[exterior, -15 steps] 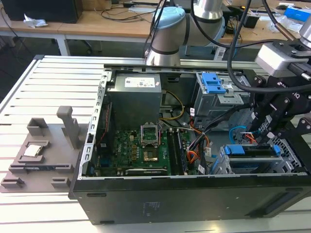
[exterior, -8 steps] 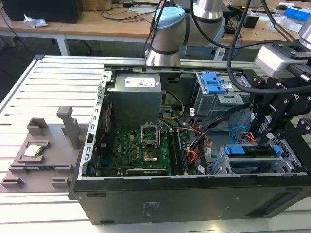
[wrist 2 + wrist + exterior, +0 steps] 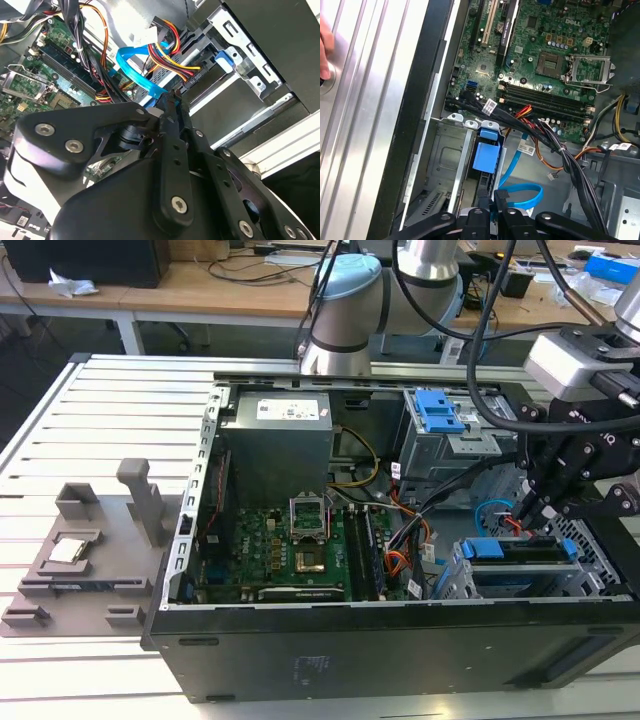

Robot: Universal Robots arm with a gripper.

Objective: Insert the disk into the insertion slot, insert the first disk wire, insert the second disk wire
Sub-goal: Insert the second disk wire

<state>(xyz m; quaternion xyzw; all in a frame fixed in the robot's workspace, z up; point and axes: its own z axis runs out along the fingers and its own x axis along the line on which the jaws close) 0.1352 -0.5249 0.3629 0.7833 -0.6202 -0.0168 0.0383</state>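
The disk point(image 3: 497, 548) is already seated in the slot point(image 3: 455, 585) on the exterior view's right, so that part looks done. The jaws are clenched on the plug end of the blue wire point(image 3: 139, 77), held just above the disk, probably so the plug gets lined up with its socket.

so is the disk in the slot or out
In. The disk, in its blue carrier, sits inside the insertion slot in the exterior view, with the gripper close above it.
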